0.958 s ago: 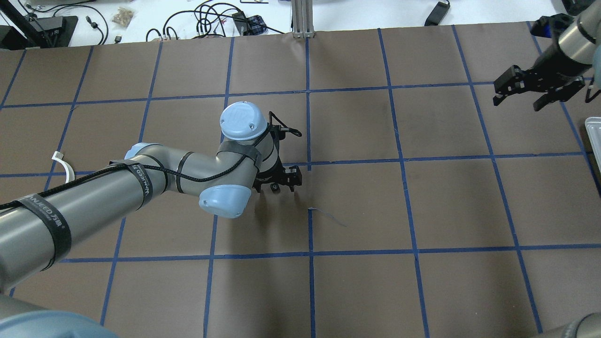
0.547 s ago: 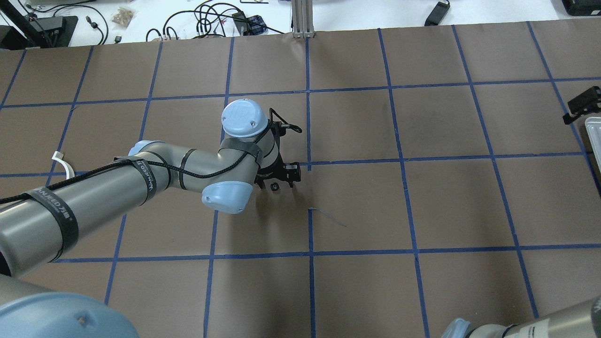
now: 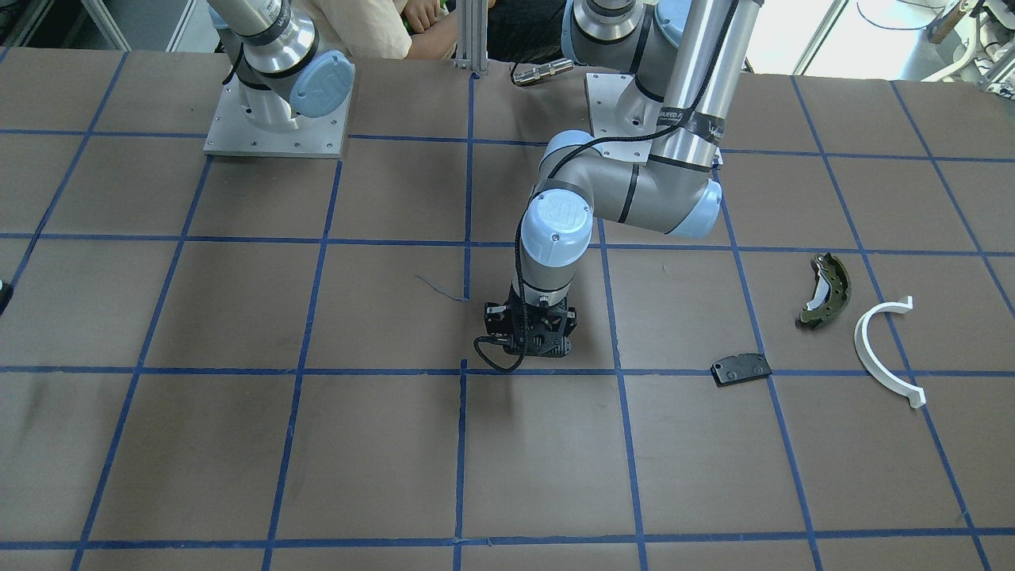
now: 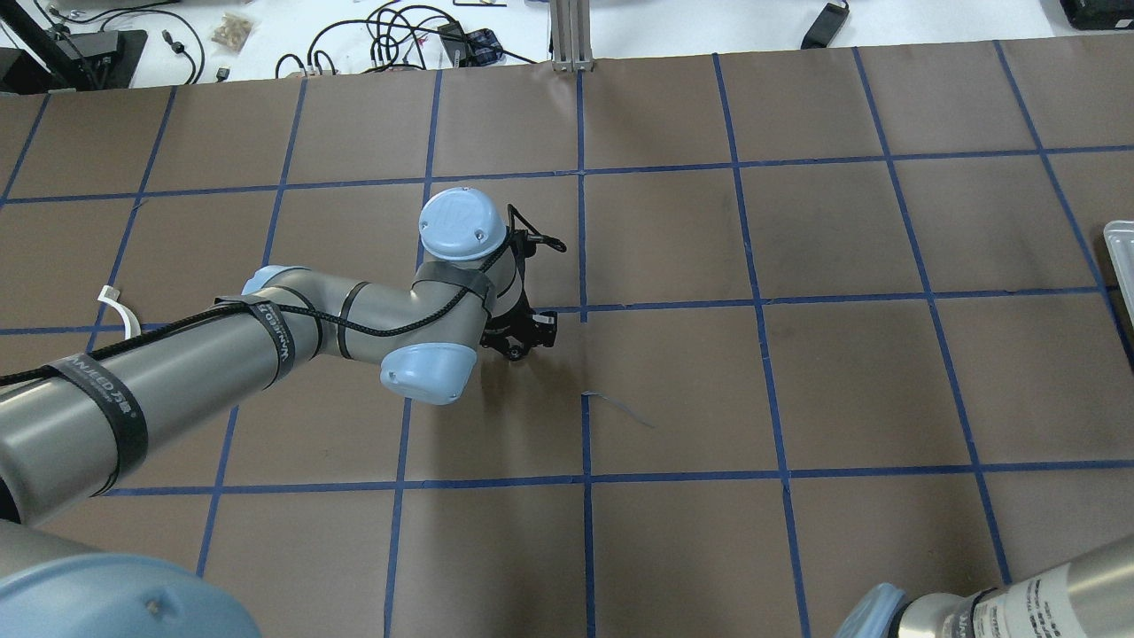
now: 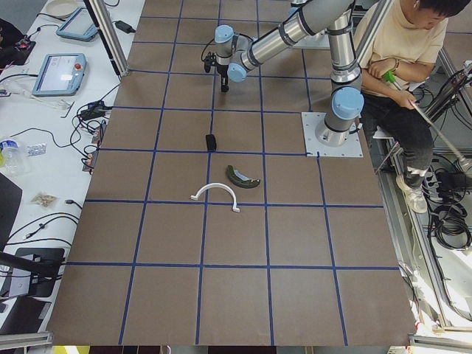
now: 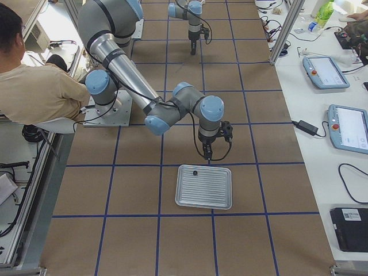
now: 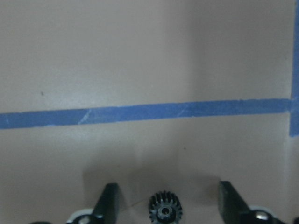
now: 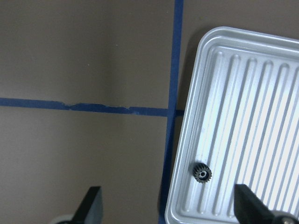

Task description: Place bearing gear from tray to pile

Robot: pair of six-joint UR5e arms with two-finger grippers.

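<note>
My left gripper [image 4: 523, 344] is closing and points down at the table near its middle. A small black bearing gear [image 7: 165, 209] lies on the brown paper between its fingers [image 7: 110, 205], touching neither. My right gripper [image 8: 168, 207] is open and hovers over the corner of the ribbed metal tray [image 8: 261, 93]. A second black gear [image 8: 202, 173] lies on that tray. The pile is a brake shoe [image 3: 825, 289], a white half-ring [image 3: 884, 349] and a black pad [image 3: 741, 369], lying well off to the left gripper's side.
The table is brown paper with a blue tape grid [image 4: 585, 306]. The tray [image 6: 204, 187] sits near the table's end on my right, and its edge shows in the overhead view [image 4: 1118, 239]. A person [image 5: 398, 51] sits behind the arm bases. Cables and devices lie beyond the far edge.
My right gripper has left the overhead view at the right side. My left gripper stays over the same spot with only a slight shift, the gear still between its fingers.
</note>
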